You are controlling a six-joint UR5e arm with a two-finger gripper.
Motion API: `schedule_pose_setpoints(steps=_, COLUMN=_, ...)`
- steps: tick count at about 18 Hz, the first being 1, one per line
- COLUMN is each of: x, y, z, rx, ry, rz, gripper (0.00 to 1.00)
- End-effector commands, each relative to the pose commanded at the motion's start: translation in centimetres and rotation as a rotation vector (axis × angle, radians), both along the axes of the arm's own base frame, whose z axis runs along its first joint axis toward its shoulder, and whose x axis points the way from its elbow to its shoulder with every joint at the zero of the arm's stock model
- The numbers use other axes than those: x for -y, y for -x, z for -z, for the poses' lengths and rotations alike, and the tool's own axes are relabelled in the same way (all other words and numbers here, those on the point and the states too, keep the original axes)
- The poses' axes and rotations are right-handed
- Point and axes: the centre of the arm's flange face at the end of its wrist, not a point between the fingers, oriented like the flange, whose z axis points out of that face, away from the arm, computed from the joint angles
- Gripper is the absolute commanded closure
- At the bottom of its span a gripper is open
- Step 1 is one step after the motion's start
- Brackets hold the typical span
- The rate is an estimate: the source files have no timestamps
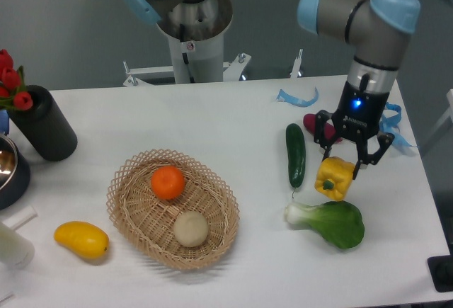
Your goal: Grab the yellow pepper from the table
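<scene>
The yellow pepper (pixel 334 178) is small, lobed and glossy. It is held in the air above the white table (pixel 233 124) at the right, between a cucumber and a bok choy. My gripper (pixel 345 165) hangs at a slant over the pepper's upper right part. Its jaws hold the pepper, with one finger (pixel 328 151) at the pepper's upper left and the other finger (pixel 362 168) at its right side. The fingers are closed on the pepper. The fingertips are partly hidden behind the pepper.
A dark green cucumber (pixel 295 154) lies just left of the pepper. A bok choy (pixel 330 222) lies just below it. A purple vegetable (pixel 316 124) sits behind the gripper. A wicker basket (pixel 134 209) holds an orange (pixel 168 183) and a pale round thing (pixel 191 228). A mango-like fruit (pixel 81 240) and a black vase (pixel 44 127) are at the left.
</scene>
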Motion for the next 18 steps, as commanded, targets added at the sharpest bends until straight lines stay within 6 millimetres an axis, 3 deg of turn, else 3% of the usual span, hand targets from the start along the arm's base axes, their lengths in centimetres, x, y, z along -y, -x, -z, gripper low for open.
schedule_pose_setpoints(steps=7, x=-0.5, y=0.1, z=-1.2, rx=0.008, ry=-0.013, rz=-0.022, gripper=0.72)
schedule_pose_setpoints(steps=18, x=-0.2, y=0.0, z=-0.7, rx=0.027, ry=-0.015, rz=-0.034, gripper=0.72)
